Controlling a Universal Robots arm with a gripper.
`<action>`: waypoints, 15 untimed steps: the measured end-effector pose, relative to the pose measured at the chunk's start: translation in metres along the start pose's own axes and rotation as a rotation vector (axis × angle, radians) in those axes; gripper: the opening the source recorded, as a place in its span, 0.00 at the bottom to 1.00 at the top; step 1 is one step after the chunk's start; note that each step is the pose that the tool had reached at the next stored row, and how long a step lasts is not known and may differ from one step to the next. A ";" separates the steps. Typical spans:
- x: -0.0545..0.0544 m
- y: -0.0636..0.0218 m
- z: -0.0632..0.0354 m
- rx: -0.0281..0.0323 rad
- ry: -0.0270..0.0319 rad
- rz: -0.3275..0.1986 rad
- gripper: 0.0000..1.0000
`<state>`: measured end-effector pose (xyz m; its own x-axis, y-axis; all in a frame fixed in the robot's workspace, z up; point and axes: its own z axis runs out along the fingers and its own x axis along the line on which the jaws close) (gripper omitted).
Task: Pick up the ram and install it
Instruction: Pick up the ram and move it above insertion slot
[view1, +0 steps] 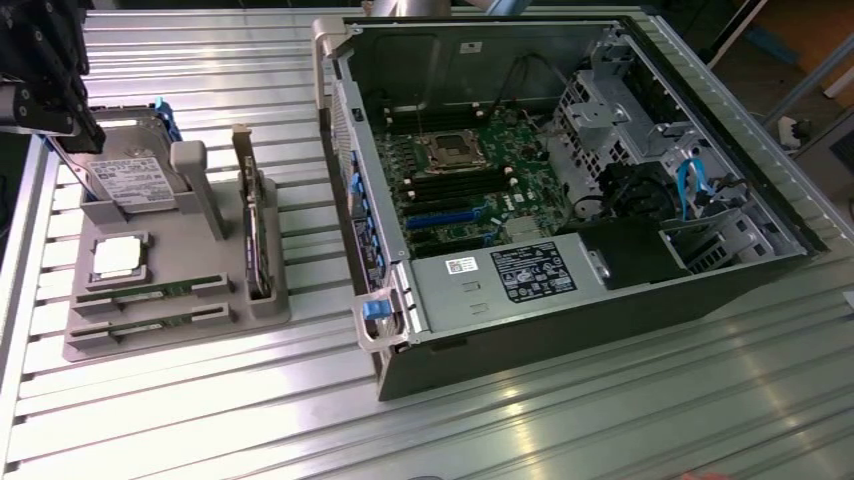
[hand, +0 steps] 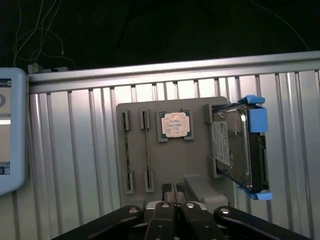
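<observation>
The gripper (hand: 173, 190) hangs empty, fingers pressed together, so the pick-up step looks not yet begun. Well below its tips the ram (hand: 146, 150) sits on edge in the grey holder (hand: 190, 160), its twin stick (hand: 125, 150) one slot farther. Grasping it, I judge, calls for parted fingers lined across that thin edge.

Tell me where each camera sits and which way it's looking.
Exterior view: off the arm, high, looking down at the table, open computer case and grey holder; the hand shows at the exterior view's upper left.
Wrist view: on the wrist, looking down at the holder past the hand.
Shared: holder, hard drive, two ram sticks, hand.
</observation>
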<state>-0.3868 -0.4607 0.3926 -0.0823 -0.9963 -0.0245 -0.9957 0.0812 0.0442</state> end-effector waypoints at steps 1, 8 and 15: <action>0.000 0.0000 0.0000 0.0000 0.0001 0.000 0.11; 0.000 0.0000 0.0001 -0.0002 0.0005 -0.013 0.11; 0.000 0.0000 0.0000 -0.0006 0.0011 -0.024 0.11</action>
<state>-0.3868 -0.4607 0.3926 -0.0583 -0.9980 -0.0245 -0.9974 0.0572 0.0442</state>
